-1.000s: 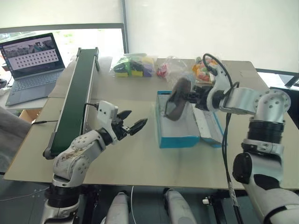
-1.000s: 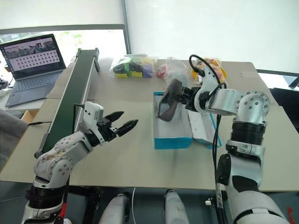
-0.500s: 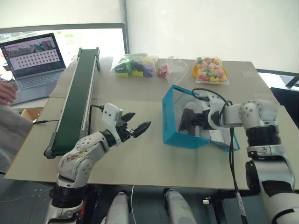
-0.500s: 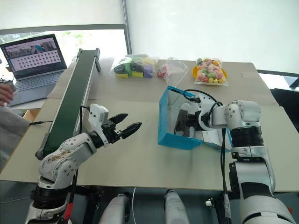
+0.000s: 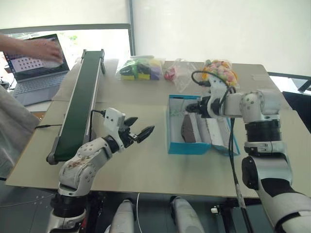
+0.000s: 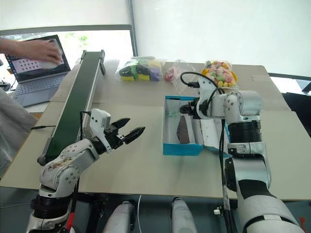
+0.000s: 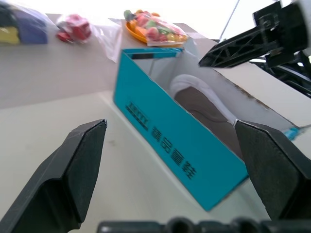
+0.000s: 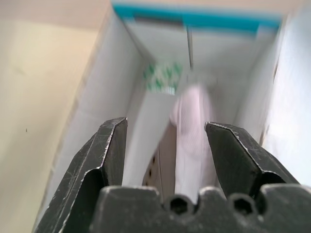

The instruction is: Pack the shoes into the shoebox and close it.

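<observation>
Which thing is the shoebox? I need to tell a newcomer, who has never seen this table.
On the beige table, look right of the long green conveyor. The shoebox is the open bright-blue box, white inside, with a shoe in it; the neighbouring snack bags are clear plastic.

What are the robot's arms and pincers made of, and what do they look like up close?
Both arms are chunky silver-grey metal segments with black joints. Each ends in a white wrist block and two black, ribbed, wedge-shaped plastic fingers: left gripper, right gripper. A black cable loops along the right arm.
</observation>
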### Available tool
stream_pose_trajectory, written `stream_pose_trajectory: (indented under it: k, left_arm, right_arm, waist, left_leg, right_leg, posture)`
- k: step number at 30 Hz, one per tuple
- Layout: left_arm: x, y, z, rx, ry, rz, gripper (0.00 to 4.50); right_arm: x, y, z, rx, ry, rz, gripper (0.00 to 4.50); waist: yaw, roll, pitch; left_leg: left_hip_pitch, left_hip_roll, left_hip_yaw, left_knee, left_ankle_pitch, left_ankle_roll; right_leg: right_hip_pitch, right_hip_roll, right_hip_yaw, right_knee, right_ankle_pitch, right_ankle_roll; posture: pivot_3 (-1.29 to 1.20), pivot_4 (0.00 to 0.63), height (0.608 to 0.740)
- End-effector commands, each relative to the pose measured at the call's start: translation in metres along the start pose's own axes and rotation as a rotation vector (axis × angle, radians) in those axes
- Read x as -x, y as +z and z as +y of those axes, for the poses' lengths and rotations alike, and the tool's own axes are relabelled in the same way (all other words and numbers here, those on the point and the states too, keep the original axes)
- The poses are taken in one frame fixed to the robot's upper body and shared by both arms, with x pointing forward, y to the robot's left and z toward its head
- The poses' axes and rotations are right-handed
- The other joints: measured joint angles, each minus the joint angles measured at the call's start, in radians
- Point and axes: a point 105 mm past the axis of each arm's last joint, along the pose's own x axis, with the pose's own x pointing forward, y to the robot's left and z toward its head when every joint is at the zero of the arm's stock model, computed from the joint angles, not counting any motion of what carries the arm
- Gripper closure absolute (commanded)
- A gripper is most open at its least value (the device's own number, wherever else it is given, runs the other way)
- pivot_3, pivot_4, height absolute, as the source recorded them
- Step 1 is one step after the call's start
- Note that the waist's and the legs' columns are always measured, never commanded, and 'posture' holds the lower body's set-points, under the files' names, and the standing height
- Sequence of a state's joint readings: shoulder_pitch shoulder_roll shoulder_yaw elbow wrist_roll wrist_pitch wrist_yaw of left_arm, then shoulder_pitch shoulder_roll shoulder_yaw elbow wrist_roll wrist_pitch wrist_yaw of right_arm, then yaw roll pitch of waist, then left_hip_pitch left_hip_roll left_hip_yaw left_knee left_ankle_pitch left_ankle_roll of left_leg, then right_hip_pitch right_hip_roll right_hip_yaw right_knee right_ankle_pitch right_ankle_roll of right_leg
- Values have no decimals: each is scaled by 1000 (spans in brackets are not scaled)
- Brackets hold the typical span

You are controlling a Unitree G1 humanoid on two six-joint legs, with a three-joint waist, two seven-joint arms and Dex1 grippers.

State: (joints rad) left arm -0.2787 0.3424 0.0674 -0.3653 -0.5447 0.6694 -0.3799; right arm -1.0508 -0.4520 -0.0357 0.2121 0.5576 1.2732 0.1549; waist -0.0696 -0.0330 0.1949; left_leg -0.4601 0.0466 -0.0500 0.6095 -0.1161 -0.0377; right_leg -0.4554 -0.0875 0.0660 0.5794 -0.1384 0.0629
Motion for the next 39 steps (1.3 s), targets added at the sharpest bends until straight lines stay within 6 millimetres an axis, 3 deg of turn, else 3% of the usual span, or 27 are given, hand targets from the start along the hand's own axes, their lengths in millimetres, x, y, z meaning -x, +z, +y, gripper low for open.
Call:
stream_pose_trajectory:
  k: [1,4,6,9,11,12,14,25,31,39]
  left_arm:
    - [6,21,39,-54,247,-103,0]
    - [15,15,67,-40,418,-86,0]
    - [23,10,82,-42,499,-64,0]
    - [38,4,107,10,624,-56,0]
    - [44,3,117,20,667,-48,0]
    - [45,4,119,12,673,-48,0]
    - [45,8,120,13,673,-55,0]
    - [63,-1,140,-9,772,15,0]
    - [71,-6,147,-35,824,62,0]
    - [76,-9,150,-51,851,89,0]
  right_arm:
    - [29,48,62,259,241,-345,1413]
    - [43,28,96,377,413,-426,1413]
    - [47,8,112,352,531,-440,1413]
    - [30,-33,119,337,579,-394,1413]
    - [19,-50,119,331,581,-373,911]
    - [16,-53,121,318,591,-378,766]
    - [16,-54,128,298,634,-398,51]
    - [21,-70,161,422,817,-408,51]
    - [11,-76,162,482,773,-382,51]
    - [10,-74,162,437,768,-377,51]
  waist:
    - [-1,0,0]
    - [1,0,0]
    - [1,-1,-1]
    - [2,-1,-1]
    - [2,-2,-1]
    - [2,-2,-1]
    - [2,-2,-1]
    - [2,-2,-1]
    - [2,-2,-2]
    - [3,-3,-2]
  left_leg:
    - [0,0,0,0,0,0]
    - [1,1,-1,-1,0,0]
    - [2,1,-1,-1,0,0]
    - [2,1,-1,0,0,0]
    - [3,1,-1,0,0,-1]
    - [3,1,0,0,-1,-1]
    - [3,1,0,0,-1,-2]
    - [5,1,0,-1,-3,-8]
    - [6,1,0,-1,-4,-9]
    - [7,1,-1,-2,-4,-9]
  right_leg:
    - [0,0,0,0,0,0]
    - [0,1,0,1,0,0]
    - [1,1,0,1,0,1]
    - [2,1,0,1,0,1]
    - [2,1,0,1,0,0]
    - [2,1,0,1,0,0]
    - [2,1,0,1,0,0]
    - [-1,1,0,9,1,0]
    - [-1,1,0,12,1,0]
    - [-1,1,0,13,0,-1]
  posture:
    - [0,150,740]
    - [0,150,740]
    - [0,150,740]
    - [0,150,740]
    - [0,150,740]
    - [0,150,740]
    - [0,150,740]
    - [0,150,740]
    - [0,150,740]
    - [0,150,740]
